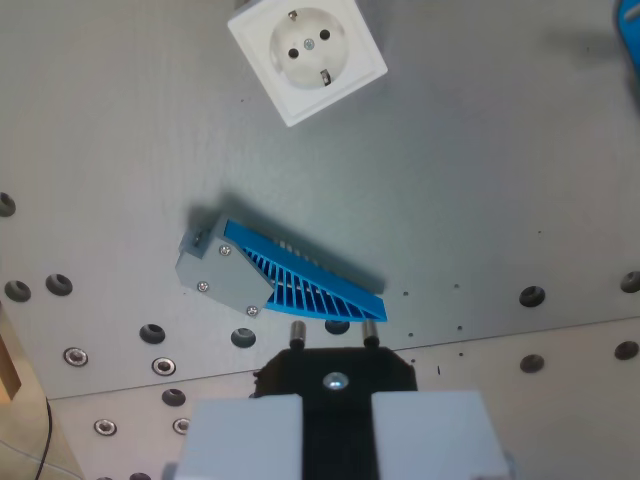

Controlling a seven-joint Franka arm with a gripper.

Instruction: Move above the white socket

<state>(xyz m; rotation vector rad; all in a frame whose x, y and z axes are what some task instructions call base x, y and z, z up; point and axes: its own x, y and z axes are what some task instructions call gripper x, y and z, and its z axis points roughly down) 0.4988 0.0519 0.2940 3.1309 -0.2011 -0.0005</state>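
Observation:
The white socket (pixel 307 53) lies flat on the grey metal table at the top of the wrist view, turned at a slant, its two holes facing up. At the bottom edge my gripper (pixel 336 425) is shut on a black plug (pixel 336 378), whose two metal pins (pixel 297 330) point toward the socket. Both pale fingers (pixel 245 435) flank the plug body. The socket sits well away from the plug, toward the top and slightly to the wrist view's left.
A grey and blue ribbed wedge part (pixel 270 280) lies on the table between plug and socket. The perforated table plate (pixel 480 200) has bolt holes along its lower part. A blue object (pixel 630 40) shows at the top right edge, a wooden piece (pixel 10 370) at lower left.

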